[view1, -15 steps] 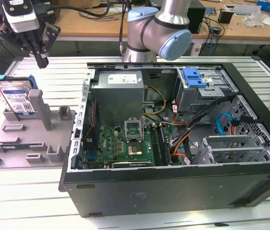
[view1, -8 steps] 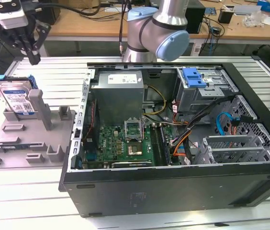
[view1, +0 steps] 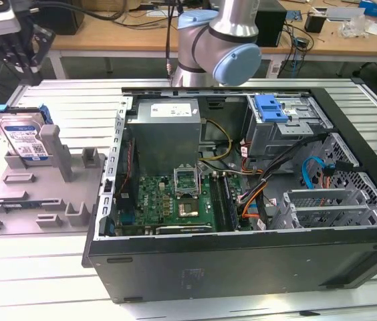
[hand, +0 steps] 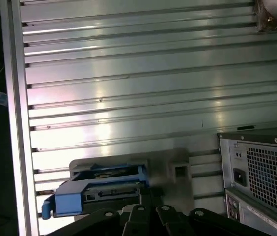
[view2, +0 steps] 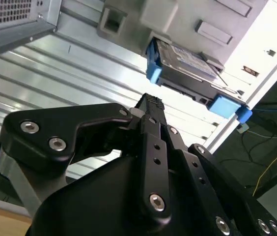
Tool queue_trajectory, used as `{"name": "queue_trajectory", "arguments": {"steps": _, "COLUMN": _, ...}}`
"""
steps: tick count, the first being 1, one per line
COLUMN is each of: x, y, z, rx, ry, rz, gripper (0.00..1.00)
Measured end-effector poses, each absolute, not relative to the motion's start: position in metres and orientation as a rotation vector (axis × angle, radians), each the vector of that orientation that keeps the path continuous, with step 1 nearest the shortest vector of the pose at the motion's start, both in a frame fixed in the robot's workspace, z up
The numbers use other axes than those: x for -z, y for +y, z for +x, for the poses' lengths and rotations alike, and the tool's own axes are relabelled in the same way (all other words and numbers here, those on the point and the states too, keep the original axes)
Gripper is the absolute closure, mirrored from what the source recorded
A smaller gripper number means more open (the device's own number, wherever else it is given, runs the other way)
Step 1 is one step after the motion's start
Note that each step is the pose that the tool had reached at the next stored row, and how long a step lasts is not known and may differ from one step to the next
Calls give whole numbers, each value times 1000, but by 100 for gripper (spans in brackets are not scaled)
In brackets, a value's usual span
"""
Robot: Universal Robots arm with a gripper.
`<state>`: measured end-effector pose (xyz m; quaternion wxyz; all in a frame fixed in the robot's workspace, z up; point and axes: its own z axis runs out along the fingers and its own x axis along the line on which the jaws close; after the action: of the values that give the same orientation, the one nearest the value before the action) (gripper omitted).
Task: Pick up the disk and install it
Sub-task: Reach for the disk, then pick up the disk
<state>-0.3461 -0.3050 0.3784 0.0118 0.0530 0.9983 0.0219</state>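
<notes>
Little of the task is done: the disk (view1: 23, 137) stands on edge in the grey fixture (view1: 41, 194) on the worktop (view1: 61, 100), outside the computer case (view1: 242, 254), with the end effector (view1: 16, 57) above it holding nothing, its fingers together.

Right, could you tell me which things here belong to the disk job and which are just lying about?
Job: the disk, standing in the grey fixture; the gripper, hanging near it; the open computer case.
Lying about: the blue bracket on the drive cage; the cluttered desk behind.
</notes>
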Motion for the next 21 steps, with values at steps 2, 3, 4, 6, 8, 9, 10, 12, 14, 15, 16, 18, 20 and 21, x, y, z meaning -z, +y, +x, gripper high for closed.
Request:
{"name": "queue_trajectory", "arguments": {"steps": 2, "x": -378, "y": -303, "z": -355, "rx": -68, "ry": 3113, "rz": 165, "gripper": 89}}
{"name": "queue_trajectory", "arguments": {"steps": 3, "x": -378, "y": -302, "z": -362, "rx": -68, "ry": 3113, "rz": 165, "gripper": 89}}
{"name": "queue_trajectory", "arguments": {"steps": 4, "x": -378, "y": -301, "z": -367, "rx": -68, "ry": 3113, "rz": 165, "gripper": 89}}
{"name": "queue_trajectory", "arguments": {"steps": 6, "x": -378, "y": -300, "z": -380, "rx": -68, "ry": 3113, "rz": 165, "gripper": 89}}
{"name": "queue_trajectory", "arguments": {"steps": 8, "x": -377, "y": -299, "z": -390, "rx": -68, "ry": 3113, "rz": 165, "gripper": 89}}
{"name": "queue_trajectory", "arguments": {"steps": 9, "x": -377, "y": -298, "z": -395, "rx": -68, "ry": 3113, "rz": 165, "gripper": 89}}
{"name": "queue_trajectory", "arguments": {"steps": 10, "x": -377, "y": -297, "z": -399, "rx": -68, "ry": 3113, "rz": 165, "gripper": 89}}
{"name": "queue_trajectory", "arguments": {"steps": 12, "x": -377, "y": -296, "z": -407, "rx": -68, "ry": 3113, "rz": 165, "gripper": 89}}
{"name": "queue_trajectory", "arguments": {"steps": 14, "x": -377, "y": -295, "z": -407, "rx": -66, "ry": 3113, "rz": 165, "gripper": 89}}
{"name": "queue_trajectory", "arguments": {"steps": 15, "x": -377, "y": -296, "z": -407, "rx": -65, "ry": 3113, "rz": 165, "gripper": 89}}
{"name": "queue_trajectory", "arguments": {"steps": 16, "x": -377, "y": -295, "z": -407, "rx": -65, "ry": 3113, "rz": 165, "gripper": 89}}
{"name": "queue_trajectory", "arguments": {"steps": 18, "x": -377, "y": -295, "z": -407, "rx": -64, "ry": 3113, "rz": 165, "gripper": 89}}
{"name": "queue_trajectory", "arguments": {"steps": 20, "x": -377, "y": -295, "z": -407, "rx": -64, "ry": 3113, "rz": 165, "gripper": 89}}
{"name": "queue_trajectory", "arguments": {"steps": 21, "x": -377, "y": -295, "z": -407, "rx": -64, "ry": 3113, "rz": 165, "gripper": 89}}
